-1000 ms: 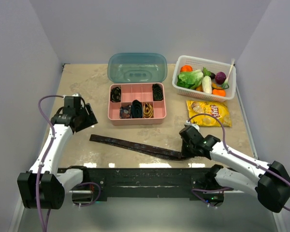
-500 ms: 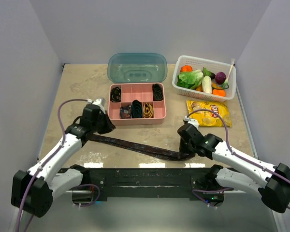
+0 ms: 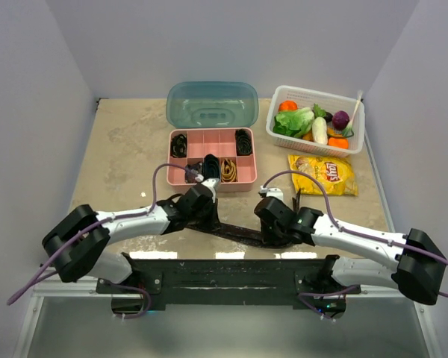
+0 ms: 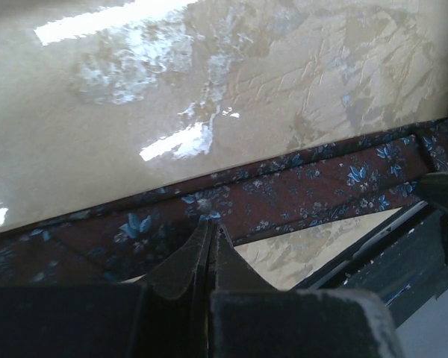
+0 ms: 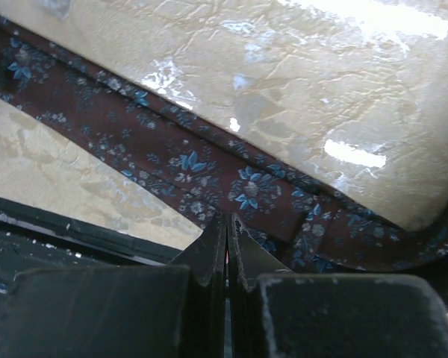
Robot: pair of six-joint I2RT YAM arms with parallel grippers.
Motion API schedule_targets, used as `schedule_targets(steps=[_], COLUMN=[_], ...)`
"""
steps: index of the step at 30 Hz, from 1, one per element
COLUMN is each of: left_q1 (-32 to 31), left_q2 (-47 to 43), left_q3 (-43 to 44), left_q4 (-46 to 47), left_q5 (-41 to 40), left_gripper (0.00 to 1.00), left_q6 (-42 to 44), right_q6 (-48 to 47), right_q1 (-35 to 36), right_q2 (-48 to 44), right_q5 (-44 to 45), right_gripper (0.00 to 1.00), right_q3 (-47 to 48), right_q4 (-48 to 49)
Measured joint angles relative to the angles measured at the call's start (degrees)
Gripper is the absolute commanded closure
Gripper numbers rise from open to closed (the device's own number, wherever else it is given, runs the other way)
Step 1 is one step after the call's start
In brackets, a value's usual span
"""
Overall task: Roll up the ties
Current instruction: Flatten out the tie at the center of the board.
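Surface: a beige table (image 3: 119, 142) with a marbled, wrinkled-looking pattern. It is glossy and throws bright window-like glare near the front edge.
Room: plain pale grey walls (image 3: 52, 89) enclose the table on 3 sides.
Front edge: a black rail (image 3: 224, 280) runs across between the 2 arm bases.
Tie: a dark maroon tie (image 3: 239, 233) with small blue flowers lies flat near the front edge of the table. It runs between the 2 grippers, just in front of the pink box.
Left gripper: the left gripper (image 4: 210, 227) has its jaws closed, tips meeting on the near edge of the tie. The fabric puckers there, so it seems pinched, though the wrist view is too tight to be certain.
Right gripper: the right gripper (image 5: 225, 220) has its jaws pressed together on the near edge of the tie, further towards its right end.
Box: a pink box (image 3: 213, 183) with dividers sits mid-table. It holds coiled ties (image 3: 211, 168): 2 black ones in the back corners and 3 in the front row, 1 of them gold.
Lid: a teal lid (image 3: 212, 104) lies just behind the box.
Right side: a white basket (image 3: 355, 138) of vegetables stands at the back, with a yellow chip bag (image 3: 322, 174) in front of it.
Cables: a thin purple cable (image 3: 160, 175) loops over each arm.
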Motion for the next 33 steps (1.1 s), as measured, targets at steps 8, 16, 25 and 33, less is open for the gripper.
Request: schedule_targets(steps=[8,16,25,33], left_q1=[-2.27,-1.46,7.13,8.41], left_q2=[6.23,8.24,2.21,-8.46], left_q3=[0.66,1.07,-8.11,-16.11], left_q4=[4.76,7.78,14.82,12.68], left_q5=[-0.87,-2.01,-0.39,-2.43], left_gripper=[1.0,1.0,1.0,1.0], left_q6=[-1.7,-6.16,-11.26,-15.67], right_q6=[-0.02,1.66,8.28,13.49], right_q1=[1.11,1.46,1.46,1.46], right_q2=[0.02,3.1,-1.49,1.53], right_q5=[-1.7,-0.37,10.47,14.27], right_gripper=[1.0,1.0,1.0,1.0], right_q3=[-0.02,-0.33,-0.55,-0.7], right_q4=[2.27,2.12,-1.46,-1.38])
